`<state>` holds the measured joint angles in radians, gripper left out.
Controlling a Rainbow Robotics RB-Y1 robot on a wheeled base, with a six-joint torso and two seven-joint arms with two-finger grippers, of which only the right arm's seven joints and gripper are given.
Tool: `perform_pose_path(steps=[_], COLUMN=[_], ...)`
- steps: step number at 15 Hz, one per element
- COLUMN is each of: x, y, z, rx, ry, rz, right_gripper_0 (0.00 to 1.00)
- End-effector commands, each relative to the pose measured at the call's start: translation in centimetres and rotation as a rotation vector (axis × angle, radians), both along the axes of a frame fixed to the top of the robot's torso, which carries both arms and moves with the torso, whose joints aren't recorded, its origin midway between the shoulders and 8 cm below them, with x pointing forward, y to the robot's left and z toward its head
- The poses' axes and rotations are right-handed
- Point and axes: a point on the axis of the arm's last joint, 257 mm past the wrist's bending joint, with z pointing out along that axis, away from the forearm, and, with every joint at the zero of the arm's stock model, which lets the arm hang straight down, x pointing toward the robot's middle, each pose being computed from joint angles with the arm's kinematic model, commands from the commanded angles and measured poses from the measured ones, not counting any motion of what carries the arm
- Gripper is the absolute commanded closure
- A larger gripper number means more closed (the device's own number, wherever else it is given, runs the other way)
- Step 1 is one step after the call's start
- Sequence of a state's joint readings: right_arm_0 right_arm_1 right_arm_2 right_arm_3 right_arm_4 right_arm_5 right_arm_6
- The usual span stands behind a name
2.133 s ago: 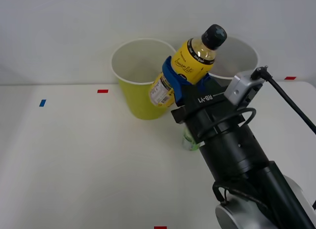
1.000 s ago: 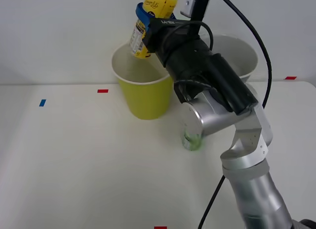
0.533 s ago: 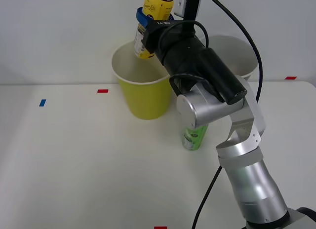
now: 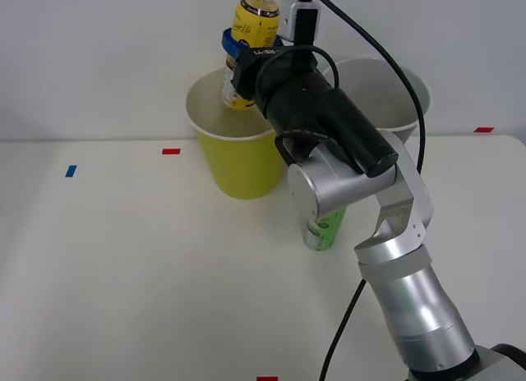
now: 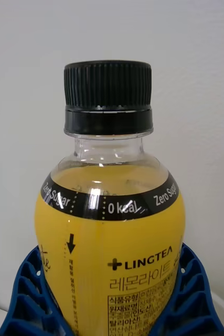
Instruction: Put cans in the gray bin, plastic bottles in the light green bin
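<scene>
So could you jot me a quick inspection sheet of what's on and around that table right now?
Surface: white table, red and blue tape marks.
Job's things: yellow bottle held upright above the light green bin; green bottle standing on the table, partly behind the arm; gray bin behind.
Clutter: nothing seen.
Grippers: right gripper shut on the yellow bottle; blue fingers hug its sides.
Cables: black cable along the arm.
Surroundings: plain wall.
</scene>
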<state>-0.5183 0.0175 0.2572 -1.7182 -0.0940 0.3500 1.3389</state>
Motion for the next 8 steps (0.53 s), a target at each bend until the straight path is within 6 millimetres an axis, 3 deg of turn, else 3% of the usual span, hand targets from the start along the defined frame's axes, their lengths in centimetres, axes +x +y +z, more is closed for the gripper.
perform_pose_path(steps=[1,3,4,6,7,8], x=[-0.01,0.03,0.0,-0.04,-0.12,-0.19], y=[0.04,-0.05,0.03,0.1,0.29,0.42], z=[0.0,0.02,-0.03,-0.01,-0.07,-0.18], rx=[0.0,0.004,0.002,0.004,0.009,0.01], ry=[0.0,0.002,0.003,0.002,0.007,0.01], rz=[0.001,0.0,0.001,0.003,0.009,0.013], right_gripper_0=[1.0,1.0,0.77,0.2,0.03,0.0])
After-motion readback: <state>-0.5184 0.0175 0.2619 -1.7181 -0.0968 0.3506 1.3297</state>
